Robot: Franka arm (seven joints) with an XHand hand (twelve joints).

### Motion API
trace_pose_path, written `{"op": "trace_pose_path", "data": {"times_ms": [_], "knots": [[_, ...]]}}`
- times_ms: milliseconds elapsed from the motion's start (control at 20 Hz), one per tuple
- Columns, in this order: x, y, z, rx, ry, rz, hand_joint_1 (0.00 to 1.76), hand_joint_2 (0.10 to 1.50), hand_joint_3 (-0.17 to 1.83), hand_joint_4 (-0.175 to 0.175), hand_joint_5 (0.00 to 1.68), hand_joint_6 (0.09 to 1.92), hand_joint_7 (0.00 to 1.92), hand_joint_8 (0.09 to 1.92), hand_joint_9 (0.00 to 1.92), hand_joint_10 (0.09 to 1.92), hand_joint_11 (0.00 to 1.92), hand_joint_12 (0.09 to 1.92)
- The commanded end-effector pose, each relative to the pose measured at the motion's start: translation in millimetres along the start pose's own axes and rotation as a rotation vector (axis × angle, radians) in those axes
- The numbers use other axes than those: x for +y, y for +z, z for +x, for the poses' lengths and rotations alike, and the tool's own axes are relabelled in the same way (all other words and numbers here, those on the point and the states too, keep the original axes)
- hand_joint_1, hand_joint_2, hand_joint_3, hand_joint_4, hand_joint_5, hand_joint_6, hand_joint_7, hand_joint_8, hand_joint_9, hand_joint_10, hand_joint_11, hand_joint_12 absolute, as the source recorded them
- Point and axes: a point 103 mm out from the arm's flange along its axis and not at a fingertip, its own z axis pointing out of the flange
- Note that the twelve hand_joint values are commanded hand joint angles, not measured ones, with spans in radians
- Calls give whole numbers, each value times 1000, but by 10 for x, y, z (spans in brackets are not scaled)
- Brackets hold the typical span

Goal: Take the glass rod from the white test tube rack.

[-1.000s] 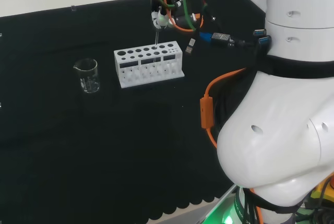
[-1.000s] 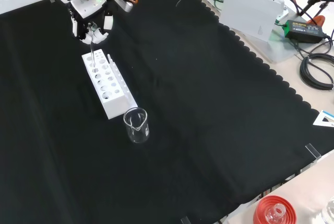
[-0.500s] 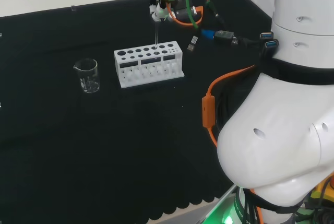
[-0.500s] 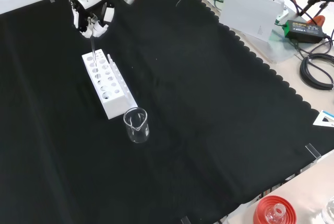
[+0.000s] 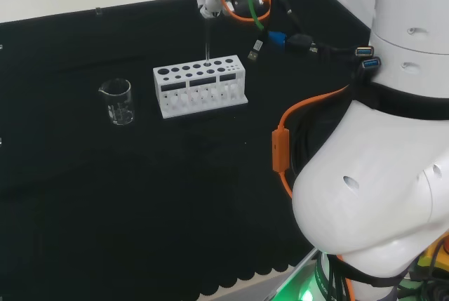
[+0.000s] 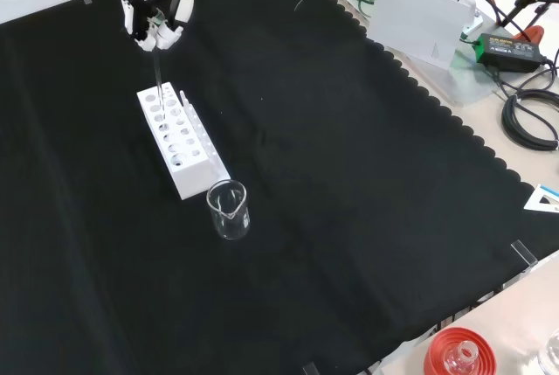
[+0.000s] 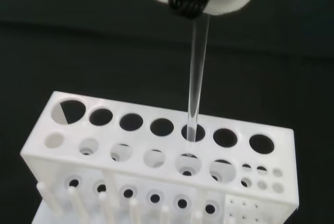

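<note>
White rack (image 7: 156, 156), clear rod (image 7: 197, 72)

Matt black cloth (image 6: 349, 174) across the bench. Smooth, matt white plastic for the test tube rack (image 7: 156, 161); clear, glossy glass for the glass rod (image 7: 195, 78) and beaker (image 6: 229, 211). Glossy white shell on the arm links (image 5: 379, 196).

Clear glass beaker (image 6: 229, 210) upright on the black cloth (image 6: 349, 183), looks empty; in head view it sits at the left (image 5: 117, 101). Cloth has a scalloped edge along the front view's right side. Past that edge on the bare tabletop (image 6: 515, 191): white card (image 6: 419, 18) leaning upright, black power brick (image 6: 506, 47), coiled black cables (image 6: 531, 117). Bottom right corner of the front view: red ribbed ring stand (image 6: 458, 357) with a clear glass piece on it, shape hard to make out.
</note>
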Motion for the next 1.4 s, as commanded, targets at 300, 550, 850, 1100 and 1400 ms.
{"op": "trace_pose_path", "data": {"times_ms": [300,550,850,1100,1400], "knots": [[-132,-305,94,5,-33,-31,1319,824,373,-175,1099,637,1365,641,1761,305,1625,523],[-172,-454,131,0,-42,-33,1319,828,364,-175,1100,632,1365,641,1765,304,1625,522],[-241,-612,195,4,-54,-50,1318,853,318,-175,1100,621,1361,638,1770,296,1627,518],[-276,-695,249,2,-67,-59,1317,859,305,-175,1100,617,1361,637,1773,293,1628,517],[-304,-746,318,3,-80,-67,1317,863,298,-175,1100,612,1359,639,1776,292,1629,517]]}}
